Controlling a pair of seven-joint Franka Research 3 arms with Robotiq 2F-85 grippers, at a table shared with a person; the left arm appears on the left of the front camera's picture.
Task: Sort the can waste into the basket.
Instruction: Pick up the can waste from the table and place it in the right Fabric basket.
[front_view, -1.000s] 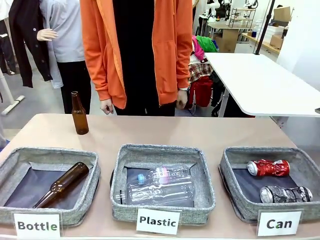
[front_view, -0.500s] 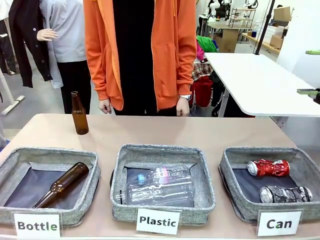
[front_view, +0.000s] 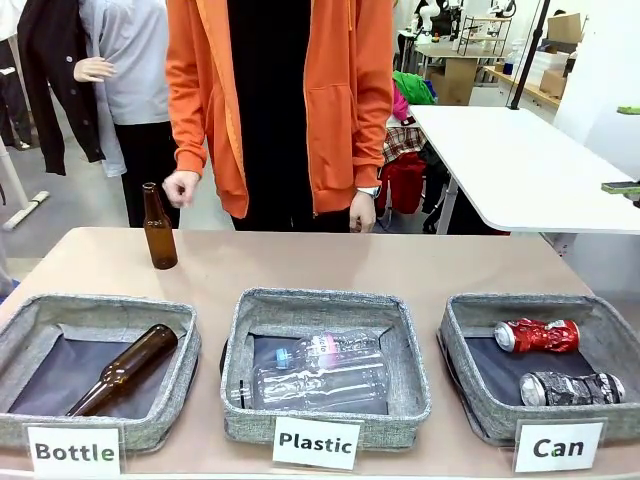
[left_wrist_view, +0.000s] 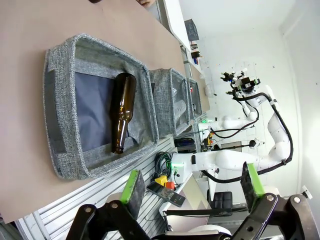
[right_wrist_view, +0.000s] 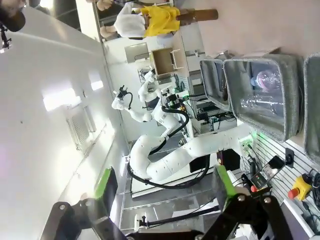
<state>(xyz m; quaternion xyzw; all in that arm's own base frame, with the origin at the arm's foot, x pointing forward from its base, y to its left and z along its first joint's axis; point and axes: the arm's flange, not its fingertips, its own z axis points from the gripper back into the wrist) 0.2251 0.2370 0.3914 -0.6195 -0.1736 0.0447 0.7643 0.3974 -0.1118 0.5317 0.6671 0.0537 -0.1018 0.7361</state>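
Note:
Both cans lie inside the grey "Can" basket (front_view: 487, 422) at the table's front right. The red can (front_view: 537, 335) is toward the back and the silver-black can (front_view: 572, 388) nearer the sign. My right gripper (front_view: 625, 148) shows as two green pads at the picture's right edge, high above the table and apart from the basket. In the right wrist view it (right_wrist_view: 165, 187) is open and holds nothing, with the basket's rim (right_wrist_view: 310, 100) at the right border. My left gripper (left_wrist_view: 192, 184) is open off the table's edge, nothing between its fingers.
The "Plastic" basket (front_view: 325, 425) holds clear bottles and the "Bottle" basket (front_view: 150, 425) holds a lying brown bottle (front_view: 125, 368). Another brown bottle (front_view: 158, 228) stands upright at the far left. A person in orange stands behind it, one hand (front_view: 181, 187) raised close to it.
The person's hand on the picture's left has risen toward the upright brown bottle. My right gripper's pads came into view at the right edge. The cans have not moved.

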